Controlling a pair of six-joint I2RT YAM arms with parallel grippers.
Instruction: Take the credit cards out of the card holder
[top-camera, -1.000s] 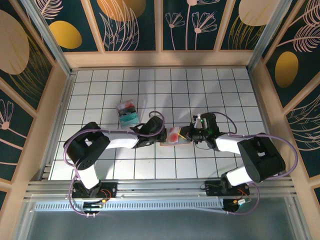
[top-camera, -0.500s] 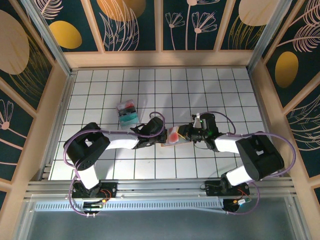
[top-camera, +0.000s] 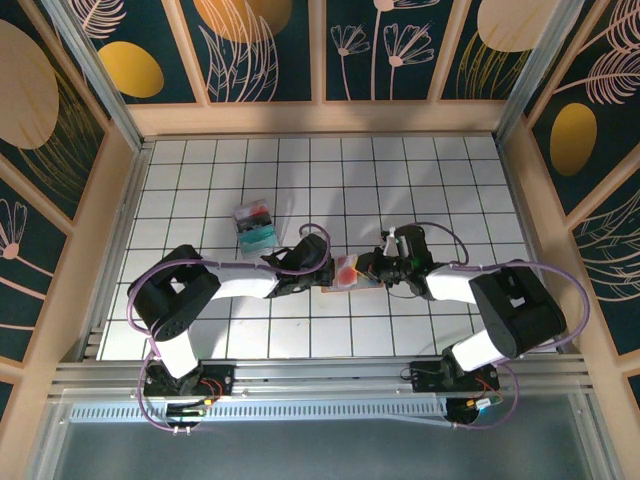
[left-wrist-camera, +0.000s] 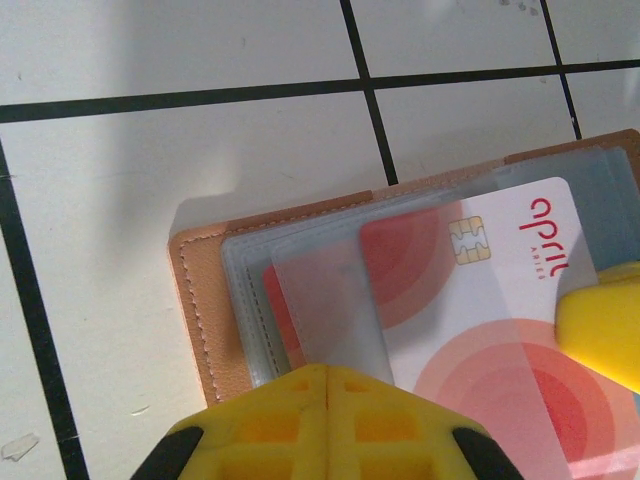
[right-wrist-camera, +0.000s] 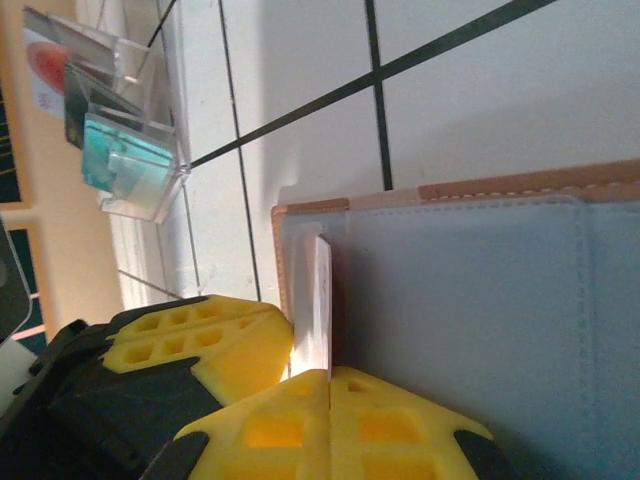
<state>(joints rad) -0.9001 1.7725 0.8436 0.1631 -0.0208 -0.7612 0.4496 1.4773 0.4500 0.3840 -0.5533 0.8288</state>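
Well, we see holder (left-wrist-camera: 195, 300) lying mid-worktop (left-wrist-camera: 150, 150); left claw (left-wrist-camera: 328, 372) shut over its edge, right claw (right-wrist-camera: 325, 375) pinching card (left-wrist-camera: 480, 300). Card thin, stiff, slick: we'd grip exposed end, slide flat.

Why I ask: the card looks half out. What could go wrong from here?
1. The right gripper pinches the card only by its thin edge, so it may slip off.
2. The card sits partly under the clear sleeve; the holder could drag along if the shut left gripper pressing on its edge slips.

Red "april" wordmark on white-red credit card (left-wrist-camera: 480, 310).
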